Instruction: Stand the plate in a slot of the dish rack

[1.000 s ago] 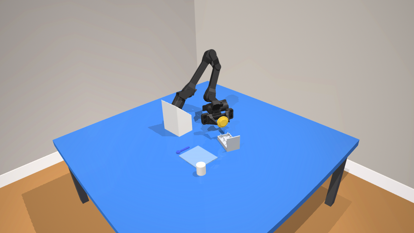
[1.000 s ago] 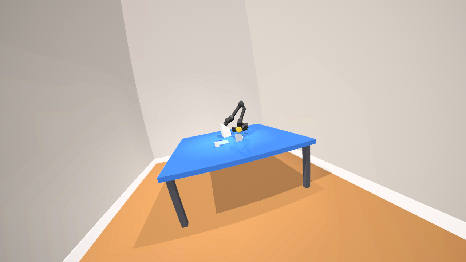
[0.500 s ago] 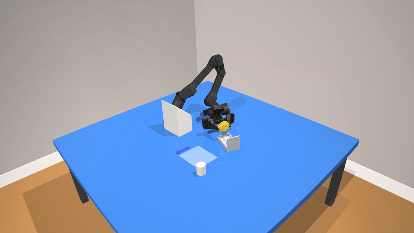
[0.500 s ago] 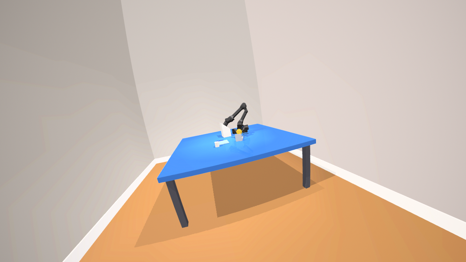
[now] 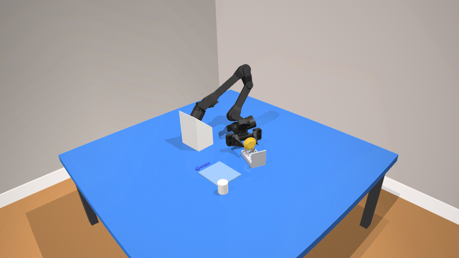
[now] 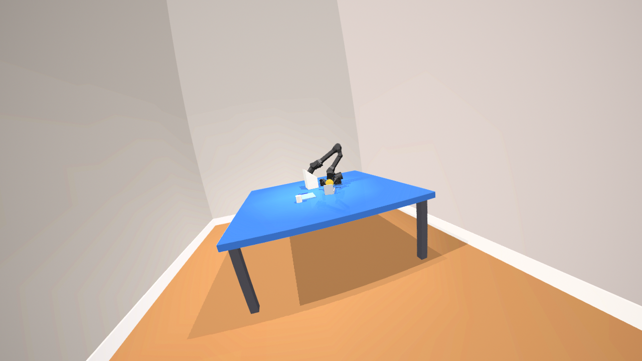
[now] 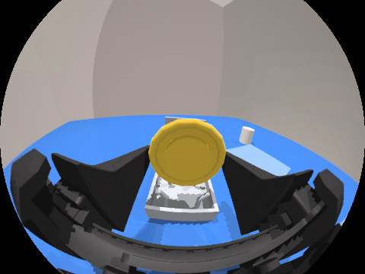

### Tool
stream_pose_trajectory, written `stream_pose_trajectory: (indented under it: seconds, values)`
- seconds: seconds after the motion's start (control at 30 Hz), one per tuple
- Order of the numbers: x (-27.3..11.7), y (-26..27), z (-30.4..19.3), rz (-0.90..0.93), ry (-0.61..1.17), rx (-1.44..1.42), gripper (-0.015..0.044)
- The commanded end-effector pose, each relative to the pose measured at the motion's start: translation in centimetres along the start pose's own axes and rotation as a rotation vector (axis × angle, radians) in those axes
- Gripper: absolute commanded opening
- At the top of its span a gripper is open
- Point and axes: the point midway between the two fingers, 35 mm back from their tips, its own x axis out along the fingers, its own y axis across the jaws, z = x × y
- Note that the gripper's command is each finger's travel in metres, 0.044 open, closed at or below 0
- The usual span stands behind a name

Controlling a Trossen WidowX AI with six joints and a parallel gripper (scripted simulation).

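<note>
Above dish rack point(image 5: 254, 157): arm bent low, tool point(image 5: 249, 143) level, clamping upright plate point(image 5: 249, 143).

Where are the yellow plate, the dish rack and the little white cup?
yellow plate point(image 7: 187, 151): wrist view, centre of its face.
dish rack point(image 5: 258, 158): top view, its tall end wall.
white cup point(image 5: 222, 187): top view, its side wall.

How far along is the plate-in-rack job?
Done: the yellow plate is off the table, clamped on edge in the gripper. In hand: it hangs upright at the arm-side end of the dish rack, not visibly seated between the rails. Left: lower it into a slot, release, move the arm away.
</note>
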Motion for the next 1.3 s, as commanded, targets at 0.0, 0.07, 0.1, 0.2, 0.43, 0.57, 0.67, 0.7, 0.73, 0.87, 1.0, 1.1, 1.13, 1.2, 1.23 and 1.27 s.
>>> stream_pose_trajectory:
  seconds: [0.0, 0.07, 0.1, 0.2, 0.43, 0.57, 0.67, 0.7, 0.73, 0.87, 1.0, 1.1, 1.13, 1.2, 1.23, 1.27]
  values:
    - [0.25, 0.09, -1.29, 0.000, 0.000, 0.003, 0.0000]
    - [0.30, 0.08, -1.76, 0.000, 0.000, 0.003, 0.0000]
    - [0.30, 0.08, -1.76, 0.000, 0.000, 0.003, 0.0000]
    - [0.21, 0.01, -1.43, 0.000, 0.009, -0.007, 0.0000]
    - [0.21, 0.01, -1.43, 0.000, 0.009, -0.007, 0.0000]
    - [0.20, 0.02, -1.45, 0.000, 0.009, -0.004, 0.0053]
    - [0.20, 0.02, -1.45, 0.000, 0.009, -0.004, 0.0131]
    - [0.20, 0.02, -1.45, 0.000, 0.009, -0.004, 0.0157]
    - [0.20, 0.02, -1.45, 0.000, 0.009, -0.004, 0.0184]
    - [0.20, 0.02, -1.45, 0.000, 0.009, -0.004, 0.0289]
    - [0.20, 0.02, -1.45, 0.000, 0.009, -0.004, 0.0394]
    - [0.20, 0.02, -1.45, 0.000, 0.009, -0.004, 0.0400]
    - [0.20, 0.02, -1.45, 0.000, 0.009, -0.004, 0.0400]
    - [0.20, 0.02, -1.45, 0.000, 0.009, -0.004, 0.0400]
    - [0.22, 0.06, -1.31, 0.000, 0.009, -0.004, 0.0400]
    - [0.26, 0.18, -0.92, -0.002, 0.010, -0.003, 0.0400]
